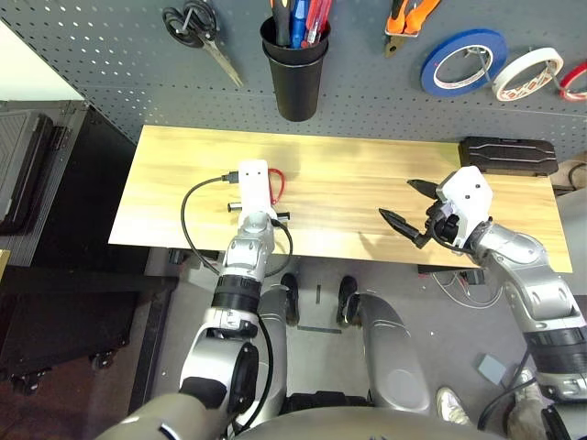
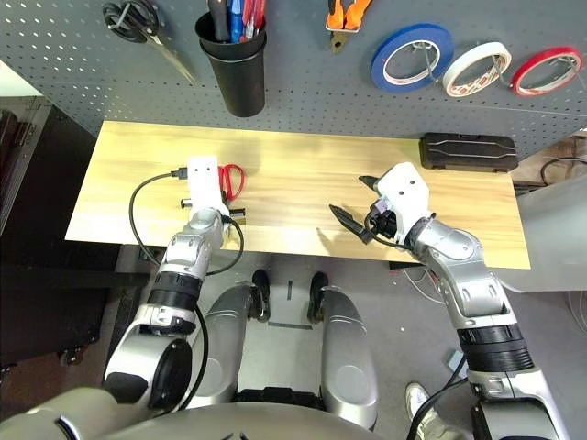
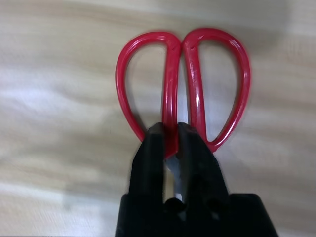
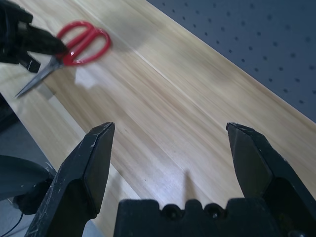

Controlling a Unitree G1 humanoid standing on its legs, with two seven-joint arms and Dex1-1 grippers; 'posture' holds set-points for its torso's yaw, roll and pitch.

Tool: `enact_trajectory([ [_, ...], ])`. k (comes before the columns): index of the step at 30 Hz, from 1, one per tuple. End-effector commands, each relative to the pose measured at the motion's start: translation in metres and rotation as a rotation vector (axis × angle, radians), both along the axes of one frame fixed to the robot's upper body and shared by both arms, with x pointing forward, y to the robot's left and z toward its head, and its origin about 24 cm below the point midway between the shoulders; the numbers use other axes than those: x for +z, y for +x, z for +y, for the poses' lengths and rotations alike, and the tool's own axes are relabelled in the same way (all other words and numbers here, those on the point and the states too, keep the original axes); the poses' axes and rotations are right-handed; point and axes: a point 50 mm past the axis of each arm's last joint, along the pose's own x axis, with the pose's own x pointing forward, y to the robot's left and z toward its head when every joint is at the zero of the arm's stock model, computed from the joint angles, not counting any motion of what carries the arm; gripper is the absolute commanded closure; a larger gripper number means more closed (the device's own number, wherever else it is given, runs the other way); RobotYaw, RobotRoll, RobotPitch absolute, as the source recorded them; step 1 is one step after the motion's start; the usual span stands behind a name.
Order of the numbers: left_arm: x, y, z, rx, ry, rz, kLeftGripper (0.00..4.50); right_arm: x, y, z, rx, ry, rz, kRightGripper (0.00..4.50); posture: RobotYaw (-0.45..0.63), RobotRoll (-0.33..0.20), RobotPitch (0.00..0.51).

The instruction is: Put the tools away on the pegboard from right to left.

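Observation:
Red-handled scissors point(image 3: 182, 94) are low over the wooden table point(image 1: 367, 183) at its left middle, and whether they touch it is unclear. My left gripper point(image 3: 170, 143) is shut on them just below the handle loops. The right wrist view shows the scissors point(image 4: 81, 42) with the blades pointing toward the table's front edge. My right gripper point(image 1: 399, 202) stands open and holds nothing over the table's right half. On the pegboard point(image 1: 110, 55) hang the white tape roll point(image 1: 527, 73) and the orange-and-black pliers point(image 1: 404, 16). A black cup point(image 1: 295, 78) holds several slim handles.
Black-handled scissors point(image 1: 197, 32) hang at the pegboard's upper left. A blue tape roll point(image 1: 463, 60) and a red one point(image 1: 576, 81) flank the white roll. A flat black case point(image 1: 507, 156) lies at the table's back right. A dark cabinet point(image 1: 27, 165) stands left of the table.

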Motion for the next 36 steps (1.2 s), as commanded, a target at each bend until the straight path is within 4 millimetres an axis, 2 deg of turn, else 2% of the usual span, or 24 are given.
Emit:
enact_trajectory([
  [1, -0.012, -0.012, -0.005, -0.007, -0.046, 0.090, 2.62, -0.010, -0.002, 0.002, 0.021, -0.007, 0.032, 0.00, 0.10, 0.000, 0.409],
  [7, 0.010, -0.016, -0.006, -0.039, -0.052, 0.034, 0.27, -0.011, -0.002, 0.007, 0.065, 0.018, 0.029, 0.00, 0.11, 0.000, 0.406],
  [8, 0.013, -0.016, -0.005, -0.036, -0.051, 0.026, 0.02, -0.012, -0.003, 0.009, 0.078, 0.027, 0.031, 0.00, 0.11, 0.000, 0.404],
  [15, 0.029, -0.015, 0.020, 0.021, -0.019, -0.012, 0.02, -0.019, -0.013, 0.016, 0.189, 0.038, 0.092, 0.00, 0.13, 0.000, 0.403],
  [18, 0.026, -0.015, 0.030, 0.056, -0.001, -0.008, 0.02, -0.021, -0.015, 0.017, 0.208, 0.028, 0.104, 0.00, 0.13, 0.000, 0.402],
  [23, 0.011, -0.010, 0.043, 0.085, 0.040, -0.004, 0.02, -0.024, -0.013, 0.019, 0.213, 0.014, 0.105, 0.00, 0.14, 0.000, 0.397],
  [30, -0.005, -0.001, 0.040, 0.080, 0.037, 0.005, 0.02, -0.026, -0.012, 0.017, 0.203, -0.001, 0.103, 0.00, 0.12, 0.000, 0.387],
  [36, -0.006, 0.001, 0.035, 0.079, 0.024, -0.001, 0.02, -0.026, -0.013, 0.016, 0.197, -0.007, 0.102, 0.00, 0.12, 0.000, 0.385],
])
